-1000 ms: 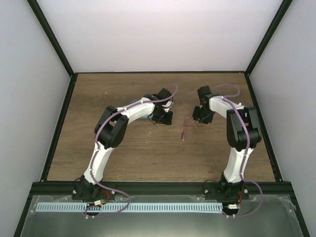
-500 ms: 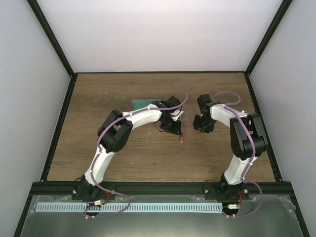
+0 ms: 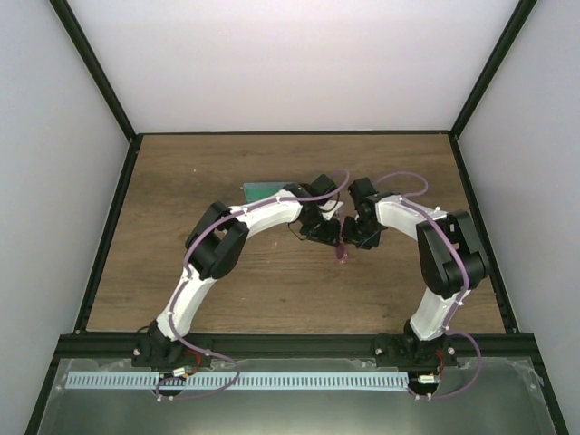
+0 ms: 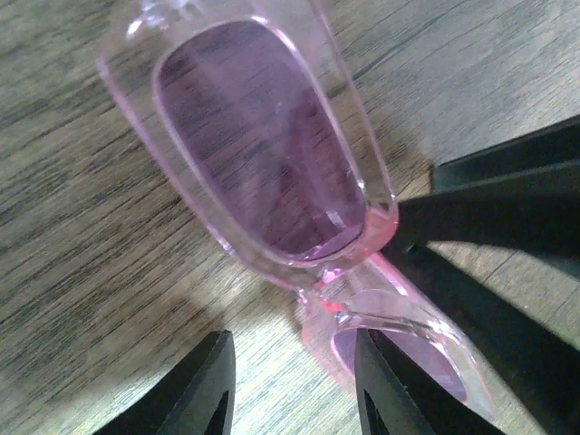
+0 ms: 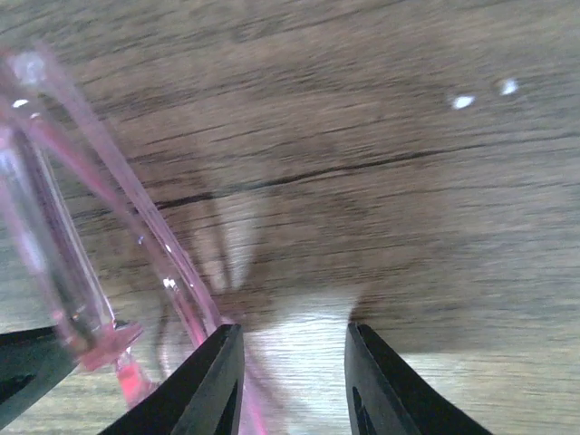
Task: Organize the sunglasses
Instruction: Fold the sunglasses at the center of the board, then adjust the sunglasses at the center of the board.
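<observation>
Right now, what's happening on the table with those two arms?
Both arms reach to the middle of the brown wooden table, where the slim pink translucent sunglasses lie on the wood. The left gripper sits at the frame's bridge, open, with one finger right beside it. The right gripper is low next to a thin temple arm, also open. Neither holds the sunglasses yet. A green-lined case lies behind the left arm.
</observation>
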You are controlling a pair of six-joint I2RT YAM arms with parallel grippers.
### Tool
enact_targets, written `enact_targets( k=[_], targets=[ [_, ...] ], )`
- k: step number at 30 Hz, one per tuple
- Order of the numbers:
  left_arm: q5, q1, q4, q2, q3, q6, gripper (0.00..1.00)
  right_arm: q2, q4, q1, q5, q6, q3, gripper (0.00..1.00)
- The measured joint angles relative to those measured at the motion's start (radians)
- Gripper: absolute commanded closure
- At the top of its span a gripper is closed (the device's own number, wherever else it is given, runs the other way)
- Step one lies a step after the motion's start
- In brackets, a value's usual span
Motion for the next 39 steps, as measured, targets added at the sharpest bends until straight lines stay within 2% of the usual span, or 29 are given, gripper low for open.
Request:
enact_targets(
  k=[14,20,27,34,39],
  targets=[
    [-0.055,0.002,-0.030,0.003,0.021,0.008,0.58,-0.011,0.011,0.015,-0.030,0.022,-0.002,0.67],
    [-0.127,0.025,-0.028,-0.026,0.021,0.019,0.56,-0.083,-0.013,-0.004,-0.011,0.040,-0.002,0.69],
    [-0.130,0.043,0.000,-0.050,0.023,0.018,0.55,-0.163,0.011,-0.030,-0.040,0.048,-0.001,0.69],
    [-0.124,0.055,0.002,-0.051,0.018,0.003,0.53,-0.089,0.051,-0.030,-0.127,0.039,0.047,0.55],
    [-0.124,0.083,0.006,-0.058,-0.018,-0.008,0.52,-0.026,0.072,-0.030,-0.145,0.028,0.080,0.60]
  ],
)
